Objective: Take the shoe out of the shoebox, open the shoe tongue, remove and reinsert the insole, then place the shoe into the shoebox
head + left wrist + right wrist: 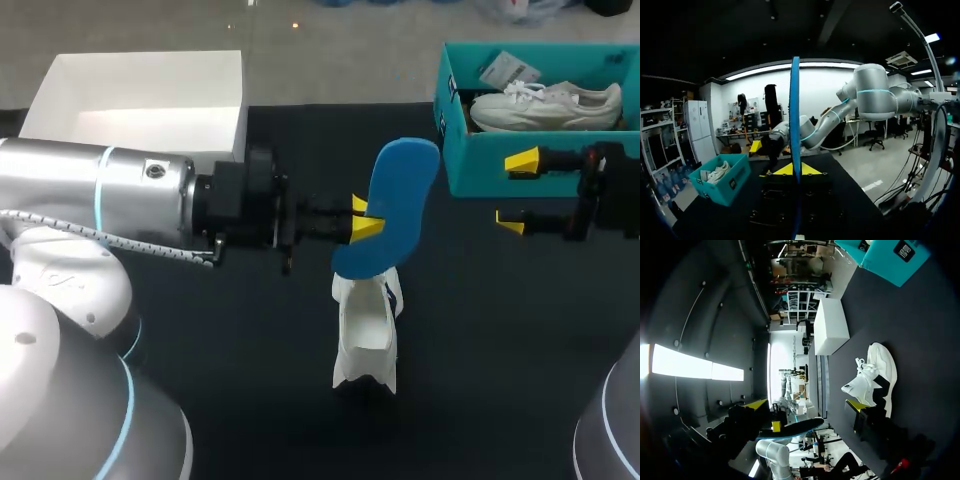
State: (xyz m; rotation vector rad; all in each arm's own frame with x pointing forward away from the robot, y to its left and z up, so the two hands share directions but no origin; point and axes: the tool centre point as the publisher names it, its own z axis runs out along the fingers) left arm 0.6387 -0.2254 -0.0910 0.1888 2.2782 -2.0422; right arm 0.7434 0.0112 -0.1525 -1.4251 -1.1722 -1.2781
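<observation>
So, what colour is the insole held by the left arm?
Blue insole; head view shows it best.

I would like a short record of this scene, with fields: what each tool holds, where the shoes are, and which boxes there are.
left tool: shut on the blue insole
right tool: open, holds nothing, beside the teal shoebox
loose shoe: white, out of the box, under the insole
second shoe: white, inside the teal shoebox
white box: open, behind the left arm
</observation>
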